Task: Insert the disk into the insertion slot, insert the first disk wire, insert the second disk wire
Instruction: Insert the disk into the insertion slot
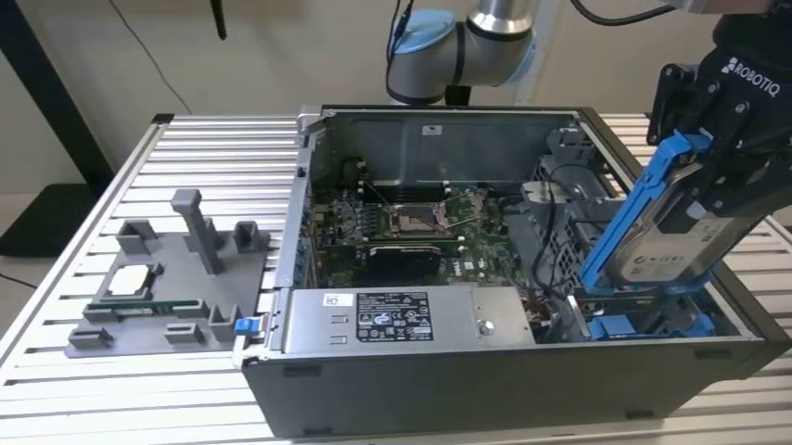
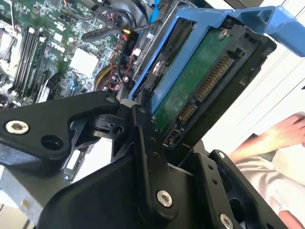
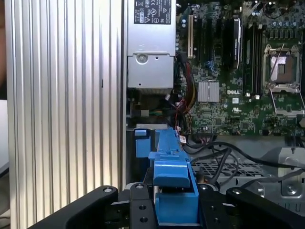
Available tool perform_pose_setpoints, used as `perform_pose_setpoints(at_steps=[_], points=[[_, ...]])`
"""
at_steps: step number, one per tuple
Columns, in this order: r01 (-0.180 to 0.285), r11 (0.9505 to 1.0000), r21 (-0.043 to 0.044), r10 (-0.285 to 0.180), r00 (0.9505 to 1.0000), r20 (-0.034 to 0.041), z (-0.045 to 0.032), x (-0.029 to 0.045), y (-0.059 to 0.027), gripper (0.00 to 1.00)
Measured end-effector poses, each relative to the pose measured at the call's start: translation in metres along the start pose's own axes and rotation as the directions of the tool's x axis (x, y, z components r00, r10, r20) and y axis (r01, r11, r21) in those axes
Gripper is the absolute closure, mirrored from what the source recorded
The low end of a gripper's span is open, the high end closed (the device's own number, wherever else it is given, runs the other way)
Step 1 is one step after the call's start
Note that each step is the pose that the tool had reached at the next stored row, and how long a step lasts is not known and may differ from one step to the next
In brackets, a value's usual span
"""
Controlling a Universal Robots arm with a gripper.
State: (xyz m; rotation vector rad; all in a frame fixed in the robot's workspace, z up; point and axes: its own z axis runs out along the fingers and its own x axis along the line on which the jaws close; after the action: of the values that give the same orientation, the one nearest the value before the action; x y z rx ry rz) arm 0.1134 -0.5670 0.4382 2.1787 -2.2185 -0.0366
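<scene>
fingers (image 2: 148, 160) clamp tilted disk (image 1: 665, 252); insertion slot (image 1: 644, 325) below partly hidden

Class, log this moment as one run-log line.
gripper: shut on disk | disk: tilted, lower end at insertion slot | disk connectors: nothing plugged in

Black cables (image 1: 542, 252) beside the insertion slot (image 1: 646, 325)

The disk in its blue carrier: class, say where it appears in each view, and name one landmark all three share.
Exterior view: the disk hangs tilted at the exterior view's right, above the insertion slot.
Second wrist view: the disk, green board side showing, gripped by the fingers.
First wrist view: the disk, blue carrier end-on, between the fingers.
Shared landmark: the motherboard.
</scene>
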Motion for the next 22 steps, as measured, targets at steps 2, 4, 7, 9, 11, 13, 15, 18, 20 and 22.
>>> perform_pose_setpoints(at_steps=[2, 4, 7, 9, 11, 13, 15, 18, 20, 22], points=[[0.0, 1.0, 0.0, 0.0, 1.0, -0.0001, 0.002, 0.0004, -0.0006, 1.0], [0.0, 1.0, 0.0, 0.0, 1.0, -0.0002, 0.0043, 0.0006, -0.0007, 1.0], [0.0, 1.0, 0.0, 0.0, 1.0, -0.0002, 0.0069, 0.0009, -0.0021, 1.0], [0.0, 1.0, 0.0, 0.0, 1.0, -0.0002, 0.0088, 0.001, -0.0026, 1.0], [0.0, 1.0, 0.0, 0.0, 1.0, -0.0001, 0.0107, 0.0012, -0.0031, 1.0], [0.0, 1.0, 0.0, 0.0, 1.0, -0.0002, 0.0127, 0.0014, -0.0035, 1.0], [0.0, 1.0, -0.0001, 0.0, 1.0, -0.0003, 0.0146, 0.0016, -0.0039, 1.0], [0.0, 1.0, 0.0, 0.0, 1.0, -0.0003, 0.0174, 0.0019, -0.0045, 1.0], [0.0, 1.0, 0.0, 0.0, 1.0, -0.0003, 0.0193, 0.002, -0.0049, 1.0], [0.0, 1.0, 0.0, 0.0, 1.0, -0.0002, 0.0211, 0.002, -0.0052, 1.0]])
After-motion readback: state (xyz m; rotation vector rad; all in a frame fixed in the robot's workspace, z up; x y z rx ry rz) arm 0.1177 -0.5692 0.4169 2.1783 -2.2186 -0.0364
